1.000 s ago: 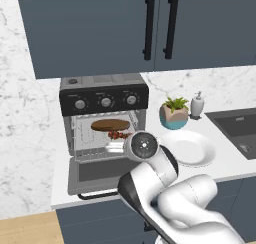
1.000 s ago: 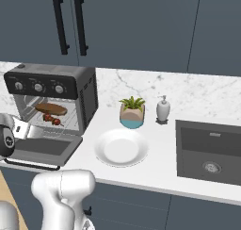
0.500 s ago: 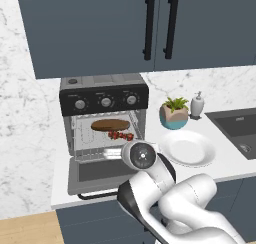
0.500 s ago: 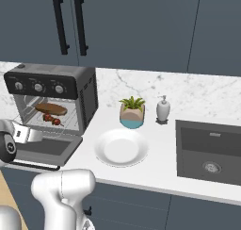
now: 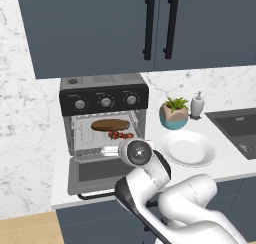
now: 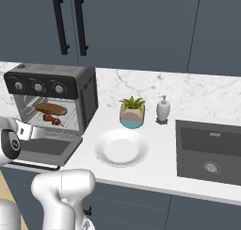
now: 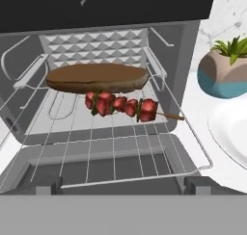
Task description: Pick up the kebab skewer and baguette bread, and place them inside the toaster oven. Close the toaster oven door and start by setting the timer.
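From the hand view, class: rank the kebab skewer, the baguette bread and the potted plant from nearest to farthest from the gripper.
1. The kebab skewer: on the wire rack, at the front, straight ahead of the gripper.
2. The baguette bread: on the same rack, just behind the skewer, deeper in the toaster oven.
3. The potted plant: outside the oven, off to the right on the counter.

- The toaster oven, grey and black with three round knobs on its top panel, is seen standing on the counter.
- The toaster oven door is dropped open, flat.
- The baguette bread, a brown loaf, is laid on the wire rack inside.
- The kebab skewer, threaded with red chunks, is laid touching the loaf's front.
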### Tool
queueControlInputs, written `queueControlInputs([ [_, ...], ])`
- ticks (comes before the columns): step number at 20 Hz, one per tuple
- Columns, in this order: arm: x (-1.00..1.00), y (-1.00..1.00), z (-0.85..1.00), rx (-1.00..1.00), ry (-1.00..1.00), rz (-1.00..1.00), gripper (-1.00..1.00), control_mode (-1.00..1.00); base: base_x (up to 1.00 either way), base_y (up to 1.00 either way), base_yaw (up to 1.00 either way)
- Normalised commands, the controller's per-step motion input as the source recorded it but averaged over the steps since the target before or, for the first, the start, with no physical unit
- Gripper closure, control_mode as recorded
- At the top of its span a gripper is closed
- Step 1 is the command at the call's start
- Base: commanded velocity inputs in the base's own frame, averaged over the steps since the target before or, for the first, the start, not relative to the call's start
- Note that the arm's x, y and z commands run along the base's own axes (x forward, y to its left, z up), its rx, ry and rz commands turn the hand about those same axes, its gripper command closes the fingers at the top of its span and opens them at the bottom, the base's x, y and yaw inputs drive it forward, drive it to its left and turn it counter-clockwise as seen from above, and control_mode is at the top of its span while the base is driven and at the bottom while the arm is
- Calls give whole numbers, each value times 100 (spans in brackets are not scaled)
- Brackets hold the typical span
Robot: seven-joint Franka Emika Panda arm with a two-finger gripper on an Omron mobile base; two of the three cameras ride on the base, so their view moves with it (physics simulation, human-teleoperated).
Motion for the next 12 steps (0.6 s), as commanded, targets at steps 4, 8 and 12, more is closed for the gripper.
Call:
queueControlInputs([
  [4, 0, 6, -16, 0, 0, 3, -100, -100, 0, 0, 0],
  [8, 0, 0, -34, 0, 0, 8, -100, -100, 0, 0, 0],
  [12, 0, 0, -19, 0, -6, 9, -100, -100, 0, 0, 0],
])
